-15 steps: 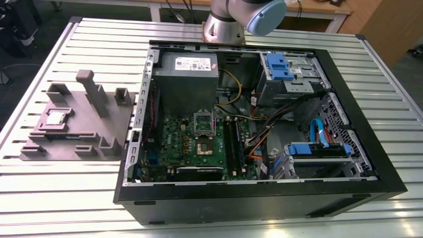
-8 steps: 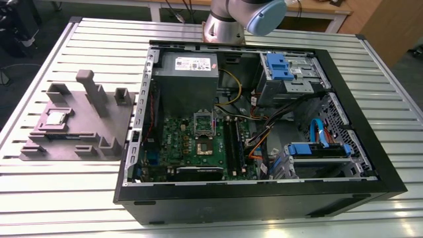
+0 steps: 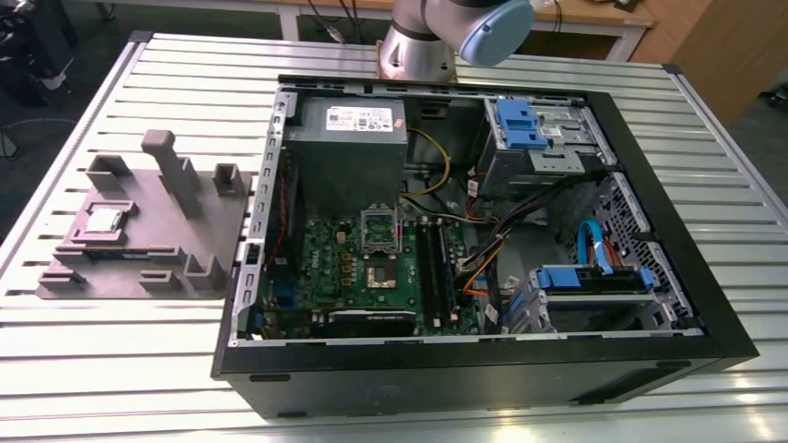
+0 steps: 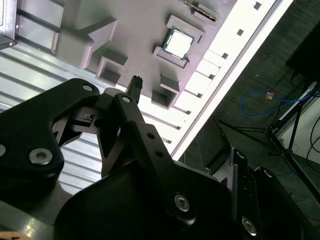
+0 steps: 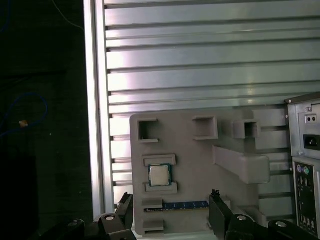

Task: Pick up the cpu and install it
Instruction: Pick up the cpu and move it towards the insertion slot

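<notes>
Gripper [image 5: 172, 195] in the first wrist view: jaws spread wide, holding nothing, touching nothing. The cpu [image 5: 159, 175] lies flat in a square pocket of the grey fixture tray [image 5: 200, 165], silver top up, w/ a RAM stick [image 5: 176, 205] in the slot just beside it. In the exterior view the cpu [image 3: 105, 219] is at frame left on that tray, which rests on the slatted tabletop [image 3: 185, 83] beside the open PC case [image 3: 493, 378]. Motherboard [image 3: 369, 286] lies inside the case, approx. centre of frame; its socket [image 3: 376, 268] is open, bracket [image 3: 379, 224] upright. Arm [image 3: 431, 37] at top centre.
</notes>
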Controlling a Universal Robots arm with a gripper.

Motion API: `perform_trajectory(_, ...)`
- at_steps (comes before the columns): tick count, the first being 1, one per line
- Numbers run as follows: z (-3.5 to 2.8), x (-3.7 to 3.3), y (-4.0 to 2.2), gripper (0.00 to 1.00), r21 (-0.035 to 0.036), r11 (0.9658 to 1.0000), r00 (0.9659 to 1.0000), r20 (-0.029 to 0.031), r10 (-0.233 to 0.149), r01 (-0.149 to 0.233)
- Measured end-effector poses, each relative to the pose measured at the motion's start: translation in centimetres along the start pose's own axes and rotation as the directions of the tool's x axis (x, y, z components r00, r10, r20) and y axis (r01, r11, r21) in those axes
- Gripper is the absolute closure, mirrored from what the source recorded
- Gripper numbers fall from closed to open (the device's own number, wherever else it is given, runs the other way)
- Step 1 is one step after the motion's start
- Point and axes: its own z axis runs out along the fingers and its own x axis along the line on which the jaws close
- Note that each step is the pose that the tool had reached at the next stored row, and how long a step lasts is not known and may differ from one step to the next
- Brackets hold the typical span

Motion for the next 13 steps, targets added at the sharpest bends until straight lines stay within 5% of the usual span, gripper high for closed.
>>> perform_trajectory(13, 0.65, -0.02, -0.39, 0.29, -0.0005, 0.9996, 0.9996, -0.0012, -0.028, 0.028)
